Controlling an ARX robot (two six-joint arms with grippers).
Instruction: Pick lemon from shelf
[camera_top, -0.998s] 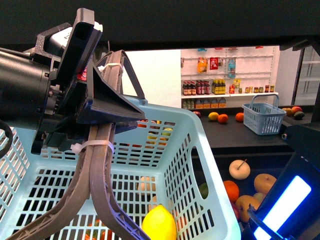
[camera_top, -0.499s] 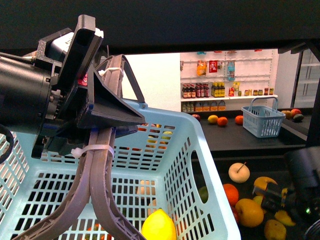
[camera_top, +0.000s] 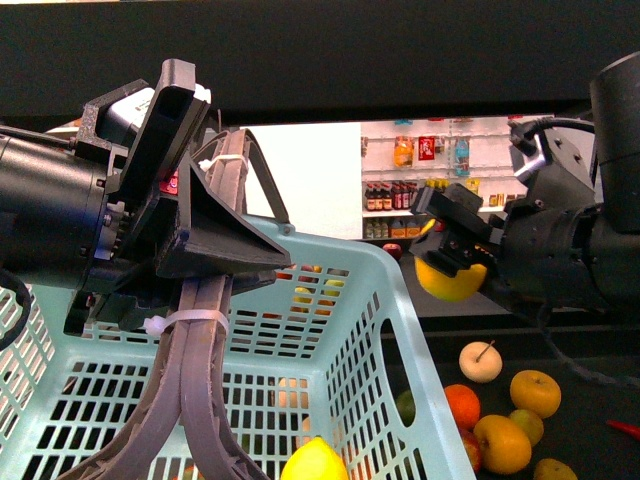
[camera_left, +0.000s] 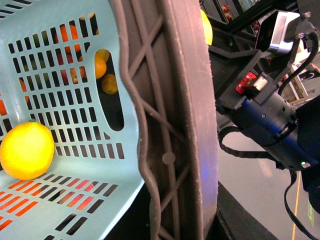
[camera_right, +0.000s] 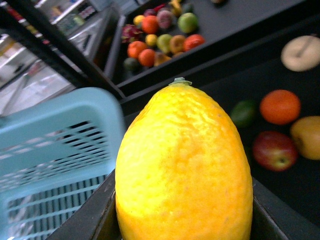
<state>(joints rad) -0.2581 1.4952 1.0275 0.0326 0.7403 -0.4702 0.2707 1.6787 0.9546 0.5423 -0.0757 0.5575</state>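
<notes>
My right gripper (camera_top: 450, 255) is shut on the lemon (camera_top: 447, 281), a bright yellow oval, and holds it in the air just right of the light blue basket (camera_top: 395, 330), above the black shelf (camera_top: 560, 350). The lemon fills the right wrist view (camera_right: 182, 165) between the jaws. My left gripper (camera_top: 210, 300) is shut on the basket's grey-brown handle (camera_left: 170, 125). A second lemon (camera_top: 315, 462) lies inside the basket, also in the left wrist view (camera_left: 26, 150).
On the shelf tray below the held lemon lie a pale pear (camera_top: 480, 362), oranges (camera_top: 462, 405) and golden fruits (camera_top: 535, 392). White store shelves of bottles (camera_top: 400, 175) stand far behind. More fruit (camera_right: 160, 42) lies on a further tray.
My right arm has come up from low on the shelf tray at the right and now holds the lemon high beside the basket's right rim. The basket and left gripper stayed.
</notes>
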